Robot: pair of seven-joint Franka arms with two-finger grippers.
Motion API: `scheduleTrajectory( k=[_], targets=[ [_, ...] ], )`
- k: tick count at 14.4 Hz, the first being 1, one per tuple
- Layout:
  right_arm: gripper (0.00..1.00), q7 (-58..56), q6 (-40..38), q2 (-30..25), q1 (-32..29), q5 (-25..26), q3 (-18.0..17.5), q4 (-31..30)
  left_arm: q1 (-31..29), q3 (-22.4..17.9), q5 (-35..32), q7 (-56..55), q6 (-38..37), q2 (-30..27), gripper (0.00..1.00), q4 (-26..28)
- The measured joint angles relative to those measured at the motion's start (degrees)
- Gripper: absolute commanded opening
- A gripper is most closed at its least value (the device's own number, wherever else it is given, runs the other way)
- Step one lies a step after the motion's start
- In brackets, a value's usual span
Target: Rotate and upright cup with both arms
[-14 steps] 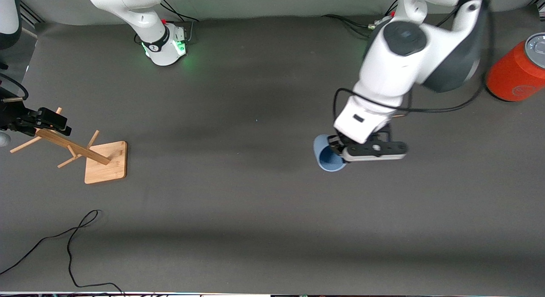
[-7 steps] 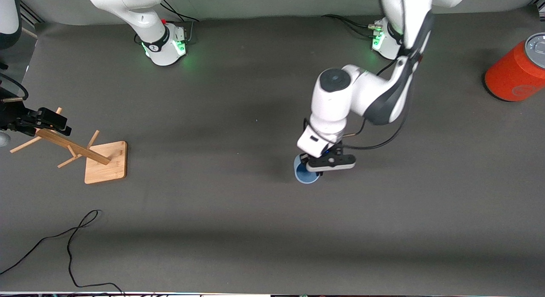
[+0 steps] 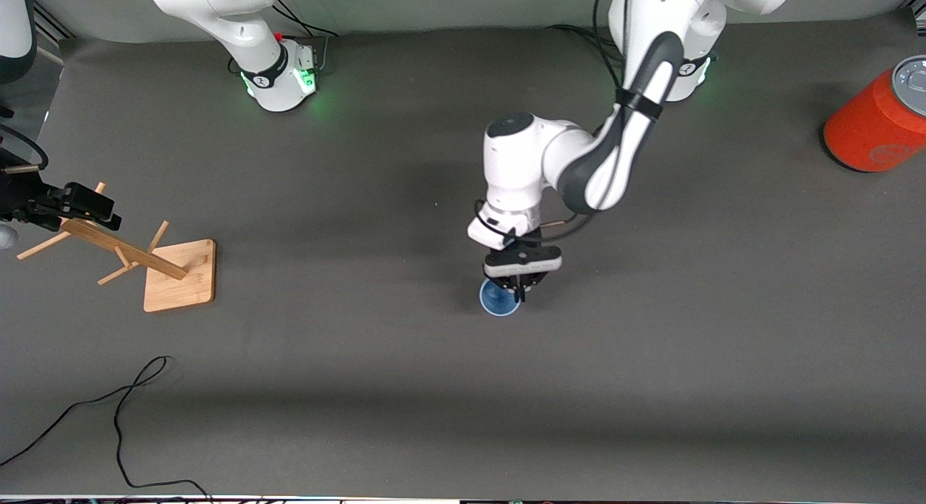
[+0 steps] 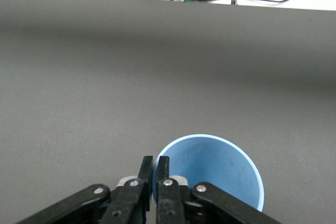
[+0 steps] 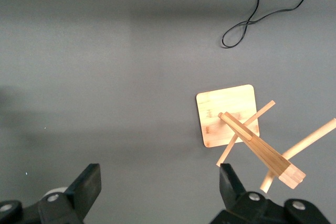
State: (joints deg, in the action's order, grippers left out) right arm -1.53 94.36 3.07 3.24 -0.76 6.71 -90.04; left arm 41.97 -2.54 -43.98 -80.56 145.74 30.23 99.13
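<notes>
The cup (image 3: 498, 301) is a small light-blue tumbler near the middle of the table, mouth turned up toward the front camera. My left gripper (image 3: 518, 291) comes down on it from above and is shut on its rim. In the left wrist view the left gripper (image 4: 155, 174) pinches the wall of the cup (image 4: 220, 166), one finger inside and one outside. Whether the cup's base touches the table I cannot tell. My right gripper (image 3: 94, 204) waits over the wooden rack at the right arm's end; in the right wrist view the right gripper (image 5: 160, 187) is open and holds nothing.
A wooden peg rack on a square base (image 3: 181, 274) stands toward the right arm's end, its base (image 5: 227, 115) also below the right wrist camera. A large orange can (image 3: 879, 121) stands at the left arm's end. A black cable (image 3: 116, 410) lies near the front edge.
My left arm has swung toward the right arm's end with the cup in its grip. The cup has gone from tilted to mouth up. The right arm has not moved.
</notes>
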Motion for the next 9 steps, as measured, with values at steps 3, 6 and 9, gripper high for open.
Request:
scheduleTrajectory(
  k=[3, 6, 9],
  targets=[
    [1.0, 0.0, 0.0, 0.0, 0.0, 0.0, 0.0, 0.0, 1.0, 0.0, -9.0, -10.5, 0.0, 1.6, 0.0, 0.2],
    [1.0, 0.0, 0.0, 0.0, 0.0, 0.0, 0.0, 0.0, 1.5, 0.0, -17.7, -20.2, 0.0, 4.3, 0.0, 0.3],
    [1.0, 0.0, 0.0, 0.0, 0.0, 0.0, 0.1, 0.0, 2.8, -0.1, -24.1, -29.5, -0.1, 6.3, 0.0, 0.4]
  ],
)
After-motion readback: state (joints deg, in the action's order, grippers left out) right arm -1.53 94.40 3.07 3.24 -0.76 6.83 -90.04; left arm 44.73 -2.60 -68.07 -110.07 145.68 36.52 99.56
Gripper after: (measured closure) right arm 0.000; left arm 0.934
